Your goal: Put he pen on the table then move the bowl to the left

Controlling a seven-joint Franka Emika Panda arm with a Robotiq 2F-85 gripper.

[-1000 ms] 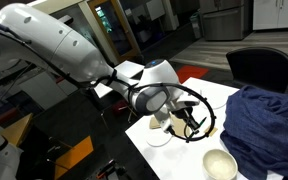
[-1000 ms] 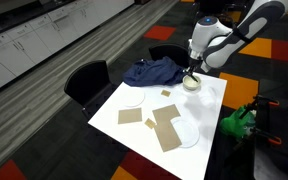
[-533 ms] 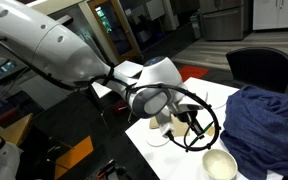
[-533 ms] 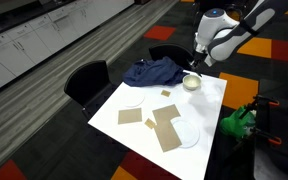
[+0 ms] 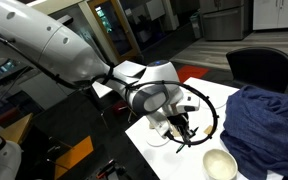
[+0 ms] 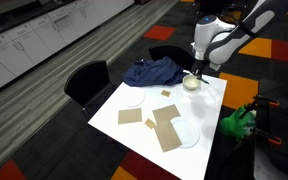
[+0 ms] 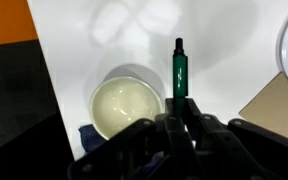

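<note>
Wrist view: bright, nearly overexposed white surface (image 7: pixel 224 60), with a soft, pale double shadow across its upper part. Pen (image 7: pixel 180 70) in focus, a thin highlight running along the barrel. Bowl (image 7: pixel 127 105) evenly lit, faint shade under the near rim. Claw (image 7: pixel 181 125) dark and blurred (very close to the lens), detail lost.

Exterior views: low resolution, soft throughout. Arm (image 5: pixel 54 45) shows broad white glare against a dim background. Surface (image 6: pixel 209 105) evenly lit from overhead, only small, weak shadows.
</note>
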